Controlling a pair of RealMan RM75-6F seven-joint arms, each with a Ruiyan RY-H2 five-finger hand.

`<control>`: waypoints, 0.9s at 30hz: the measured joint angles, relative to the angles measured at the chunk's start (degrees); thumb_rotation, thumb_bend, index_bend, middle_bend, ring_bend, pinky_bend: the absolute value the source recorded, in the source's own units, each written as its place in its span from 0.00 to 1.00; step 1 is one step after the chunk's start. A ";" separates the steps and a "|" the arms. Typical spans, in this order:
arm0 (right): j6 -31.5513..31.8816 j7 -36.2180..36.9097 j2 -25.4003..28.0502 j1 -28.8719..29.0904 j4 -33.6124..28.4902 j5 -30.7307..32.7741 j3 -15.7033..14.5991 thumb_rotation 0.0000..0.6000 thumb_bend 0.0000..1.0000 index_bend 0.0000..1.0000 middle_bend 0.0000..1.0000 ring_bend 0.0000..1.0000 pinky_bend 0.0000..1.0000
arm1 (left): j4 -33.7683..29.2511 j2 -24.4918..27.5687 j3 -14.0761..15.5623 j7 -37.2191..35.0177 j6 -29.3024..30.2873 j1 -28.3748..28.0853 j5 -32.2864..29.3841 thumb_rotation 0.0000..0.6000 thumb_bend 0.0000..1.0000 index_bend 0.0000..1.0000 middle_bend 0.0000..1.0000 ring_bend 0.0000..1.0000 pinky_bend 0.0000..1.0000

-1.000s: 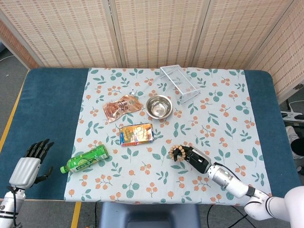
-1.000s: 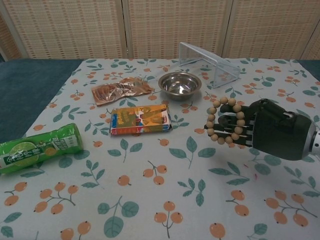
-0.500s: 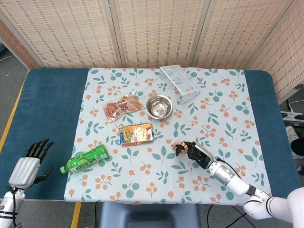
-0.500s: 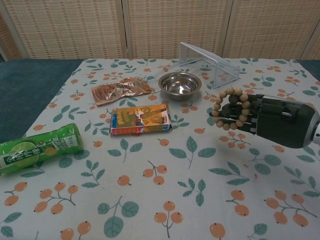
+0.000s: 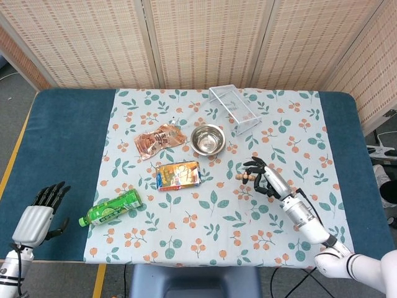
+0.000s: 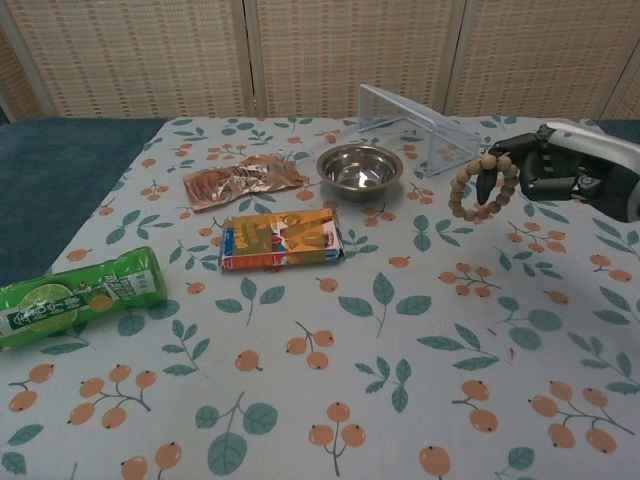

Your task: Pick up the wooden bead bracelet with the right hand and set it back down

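Over the last 1 s the right hand (image 6: 565,175) has moved forward — the wooden bead bracelet (image 6: 483,187) dangles from its fingers, clear of the tabletop (image 6: 400,350). Pickup looks done; setting down remains. Left hand (image 5: 38,214) idle, empty, fingers apart.

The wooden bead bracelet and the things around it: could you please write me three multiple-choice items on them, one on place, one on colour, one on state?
1. Where is the steel bowl?
A. Beside the clear box
B. On the blue table edge
C. Under the left hand

2. What colour is the bottle?
A. Red
B. Green
C. White

3. What state is the wooden bead bracelet in?
A. Flat on the cloth
B. Inside the bowl
C. Hanging from the right hand

Key: 1 A, the bowl sits next to the box. 2 B, its label is green. 3 C, the fingers hold it above the cloth.
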 measured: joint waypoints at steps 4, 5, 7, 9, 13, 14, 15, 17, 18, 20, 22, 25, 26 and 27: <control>-0.98 -13.08 -1.17 -0.24 4.56 0.97 0.64 1.00 1.00 0.59 0.53 0.17 0.03 | -0.06 -0.03 0.04 0.13 0.00 0.02 0.03 1.00 0.43 0.07 0.00 0.00 0.10; -1.63 -15.68 -1.43 -0.23 5.58 1.18 0.64 1.00 1.00 0.58 0.53 0.17 0.03 | -0.07 -0.05 0.07 0.17 -0.02 0.01 0.06 1.00 0.43 0.07 0.00 0.00 0.10; -3.83 -21.26 -1.99 -0.15 7.53 1.73 0.55 1.00 1.00 0.56 0.53 0.16 0.03 | -0.11 -0.06 0.15 0.22 -0.08 -0.01 0.16 1.00 0.43 0.07 0.00 0.00 0.10; -6.09 -26.23 -2.65 -0.10 8.96 2.37 0.47 1.00 1.00 0.55 0.53 0.16 0.03 | -0.15 -0.05 0.18 0.22 -0.07 0.00 0.19 1.00 0.43 0.07 0.00 0.00 0.10; -8.60 -32.87 -4.50 -0.28 11.07 3.70 0.76 1.00 1.00 0.55 0.53 0.16 0.03 | -0.21 0.05 0.17 0.10 0.11 0.07 0.23 1.00 0.43 0.07 0.00 0.00 0.10; -8.87 -33.56 -5.00 -0.37 11.52 3.89 0.88 1.00 1.00 0.55 0.53 0.16 0.03 | -0.21 0.06 0.16 0.05 0.12 0.07 0.22 1.00 0.43 0.07 0.00 0.00 0.10; -9.08 -33.84 -5.39 -0.44 11.85 3.99 1.01 1.00 1.00 0.55 0.53 0.16 0.03 | -0.23 0.09 0.15 -0.01 0.12 0.07 0.22 1.00 0.43 0.07 0.00 0.00 0.10; -9.30 -33.45 -5.26 -0.57 11.62 3.96 1.16 1.00 1.00 0.54 0.53 0.16 0.03 | -0.22 0.12 0.14 -0.07 0.13 0.07 0.22 1.00 0.43 0.07 0.00 0.00 0.10; -9.31 -33.04 -4.89 -0.70 11.17 3.78 1.18 1.00 1.00 0.52 0.52 0.16 0.03 | -0.24 0.13 0.14 -0.09 0.16 0.07 0.24 1.00 0.43 0.07 0.00 0.00 0.10; -8.95 -32.35 -4.16 -1.06 10.24 3.46 1.18 1.00 1.00 0.49 0.51 0.16 0.03 | -0.27 0.17 0.13 -0.12 0.31 0.12 0.29 1.00 0.43 0.07 0.00 0.00 0.10; -7.77 -31.88 -3.41 -1.66 9.36 3.18 1.30 1.00 1.00 0.42 0.46 0.15 0.03 | -0.25 0.17 0.13 -0.15 0.29 0.13 0.28 1.00 0.43 0.07 0.00 0.00 0.10; -4.70 -31.47 -2.53 -2.75 8.17 2.82 1.83 1.00 0.93 0.33 0.40 0.13 0.03 | -0.20 0.11 0.17 -0.08 0.04 0.05 0.24 1.00 0.43 0.07 0.00 0.00 0.10; -3.50 -31.46 -2.19 -3.14 7.64 2.68 2.02 1.00 0.86 0.28 0.36 0.11 0.03 | -0.18 0.08 0.16 -0.01 0.05 0.04 0.25 1.00 0.43 0.06 0.00 0.00 0.10; -1.72 -31.69 -1.63 -3.71 6.71 2.39 2.22 1.00 0.77 0.23 0.33 0.09 0.03 | -0.17 0.05 0.15 0.07 0.08 0.03 0.25 1.00 0.43 0.06 0.00 0.00 0.10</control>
